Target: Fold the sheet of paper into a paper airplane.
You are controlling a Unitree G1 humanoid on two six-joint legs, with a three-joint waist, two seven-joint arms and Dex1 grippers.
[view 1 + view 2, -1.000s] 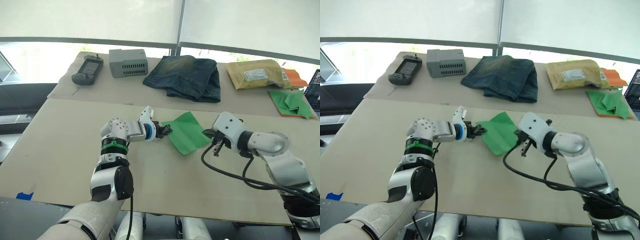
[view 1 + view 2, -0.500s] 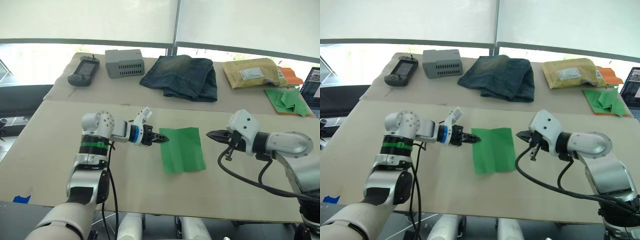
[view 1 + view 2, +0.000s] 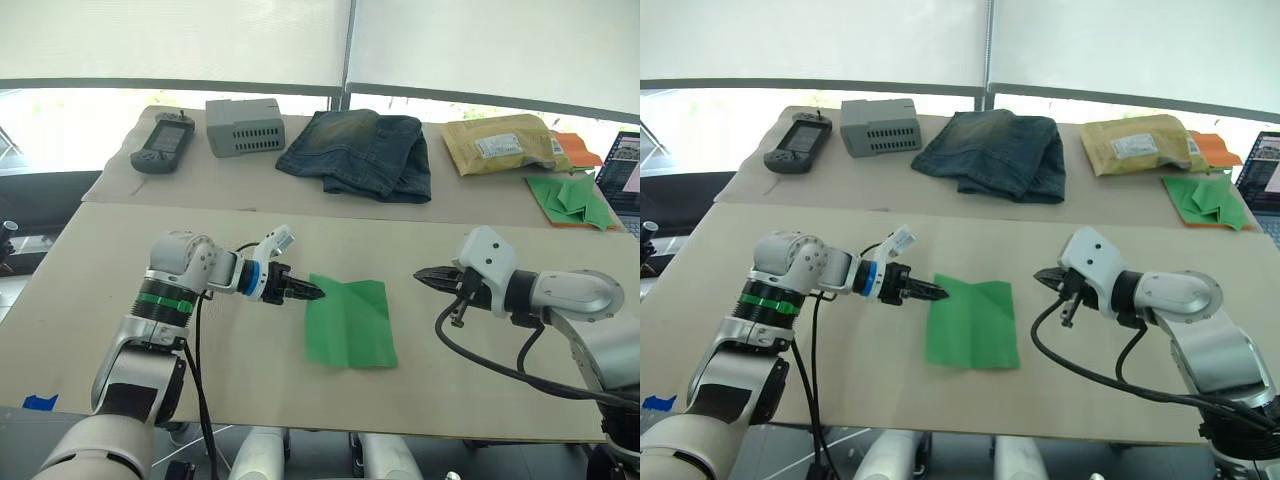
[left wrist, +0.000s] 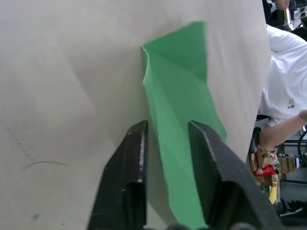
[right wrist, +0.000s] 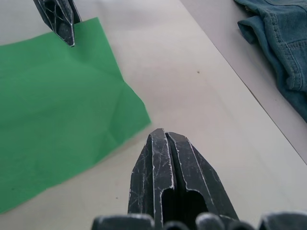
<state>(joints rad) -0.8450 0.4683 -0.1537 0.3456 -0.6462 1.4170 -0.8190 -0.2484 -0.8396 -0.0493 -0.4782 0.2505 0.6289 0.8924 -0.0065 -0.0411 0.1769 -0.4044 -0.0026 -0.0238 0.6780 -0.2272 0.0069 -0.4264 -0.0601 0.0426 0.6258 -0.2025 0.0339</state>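
One thin bright green creased paper sheet (image 3: 349, 322) lies mid-worktop, its corner between the left gripper's (image 3: 312, 293) narrowly parted fingers, the right gripper (image 3: 420, 274) closed and empty; folding has barely begun, so next comes a lengthwise fold.

Nothing readable anywhere, honestly. White label on the padded envelope (image 3: 503, 146) carries some dark print, but way too small to make out. Handheld device (image 3: 162, 142) and grey box (image 3: 244, 126) at the back of the table: no legible markings. Laptop screen (image 3: 622, 163) at the edge glows with content, none of it decipherable. No writing on the green sheet of paper (image 3: 349, 320) either.
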